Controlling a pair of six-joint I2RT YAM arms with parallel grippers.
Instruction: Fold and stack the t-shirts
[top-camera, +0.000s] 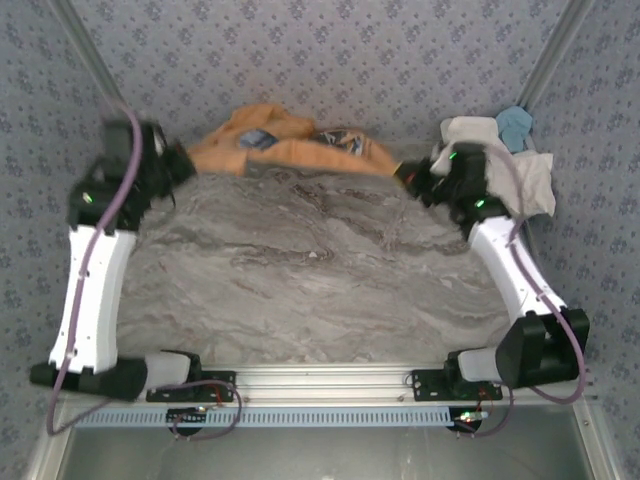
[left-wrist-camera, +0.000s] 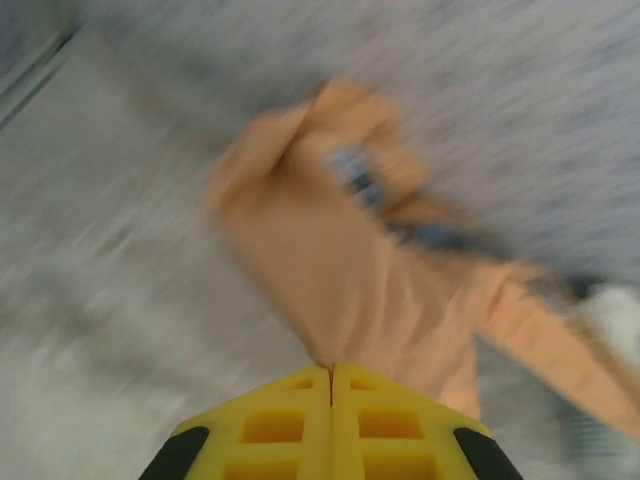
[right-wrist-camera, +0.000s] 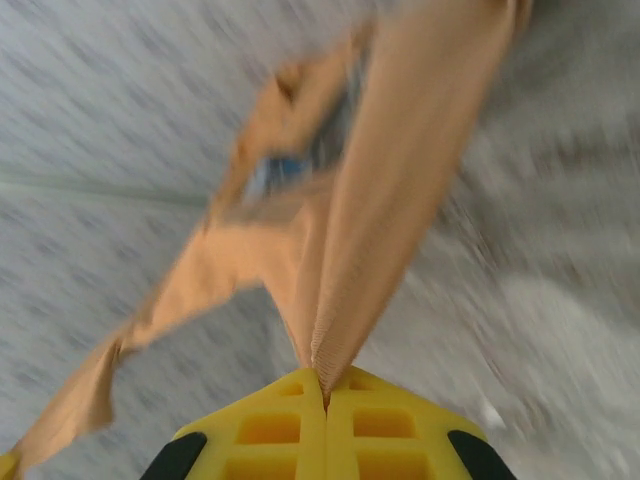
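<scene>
The grey marbled desk (top-camera: 300, 290) lies bare through its middle and toward six o'clock, with ample room to spread cloth. At twelve o'clock, along the far edge, the tan-orange t-shirt (top-camera: 290, 145) hangs bunched. The white and light blue t-shirts (top-camera: 520, 175) are heaped at two o'clock. The left claw (top-camera: 183, 165) and right claw (top-camera: 405, 176) each pinch tight on the orange cloth. This looks like the spreading step. Next, I judge, draw the shirt toward six o'clock and lay it flat, clear of the heap.
</scene>
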